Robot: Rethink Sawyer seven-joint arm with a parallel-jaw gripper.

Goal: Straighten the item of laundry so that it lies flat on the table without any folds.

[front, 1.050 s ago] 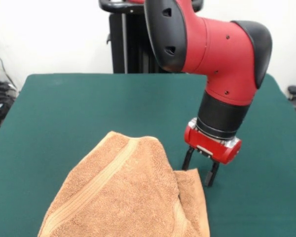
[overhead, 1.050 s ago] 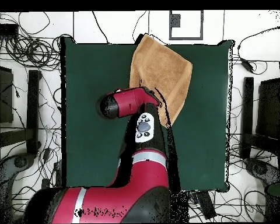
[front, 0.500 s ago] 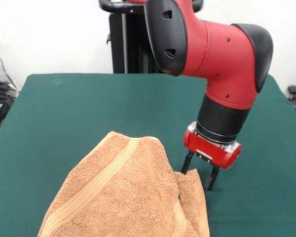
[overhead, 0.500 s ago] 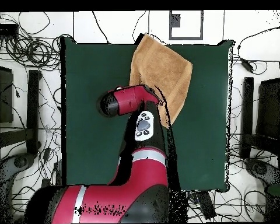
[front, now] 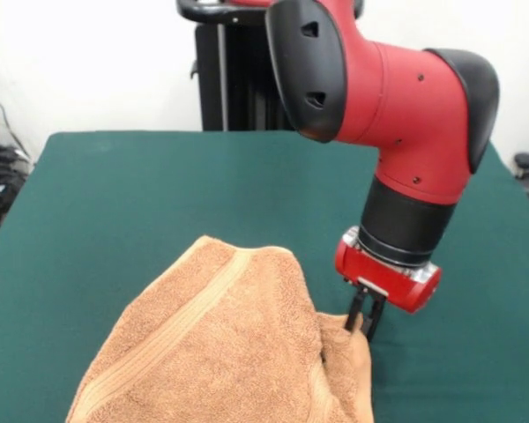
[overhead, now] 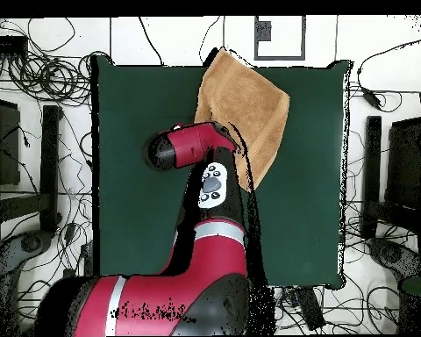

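Orange-tan terry towel [front: 220, 344]: lies on the dark green desk [front: 141, 185] toward its near edge in the front view, reaching or overhanging that edge; overhead, it sits at the desk's edge farthest from the robot's base. Condition: folded over itself, a woven band running diagonally across the upper layer, a lower layer protruding at one side.

Tool [front: 364, 322]: black fingers partly closed, at the edge of the protruding lower layer, low at the desk surface. Judged purpose: hold this edge so the fold can be drawn out.

Arm [overhead: 210, 189]: red and black, reaching across the desk to the towel.

Task status: not flat; folds remain.
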